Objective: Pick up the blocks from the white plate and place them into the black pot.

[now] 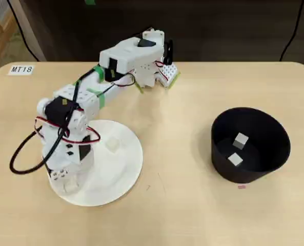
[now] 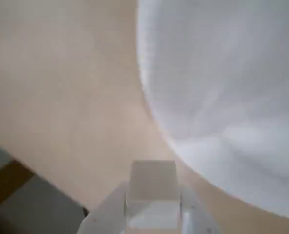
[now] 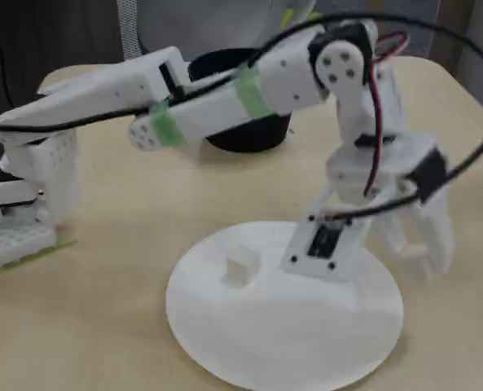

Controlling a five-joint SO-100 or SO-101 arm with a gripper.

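Clearly the gripper [image 2: 153, 214] is closed on a block [image 2: 152, 192]: in the wrist view a pale cube sits pinched between the two white fingers at the six o'clock edge, above bare table, with the rim of the white plate [image 2: 222, 97] curving away toward two o'clock. In the overhead view the gripper [image 1: 61, 176] hangs at about eight o'clock of the white plate [image 1: 126, 169], near its rim, and the held cube is hidden under the wrist. One more block [image 1: 111, 144] lies loose on the plate near its one o'clock side; the fixed view shows the same cube [image 3: 243, 265] left of the arm. The black pot [image 1: 275, 148] stands well apart at three o'clock of the plate, with two blocks [image 1: 240, 140] already on its floor.

The step in hand looks like the start of a carry: the cube is grasped and seems lifted off the plate. The next move likely calls for raising the load high enough to clear the pot's tall wall, swinging across toward three o'clock, and parting the fingers only once the cube is over the pot's opening.
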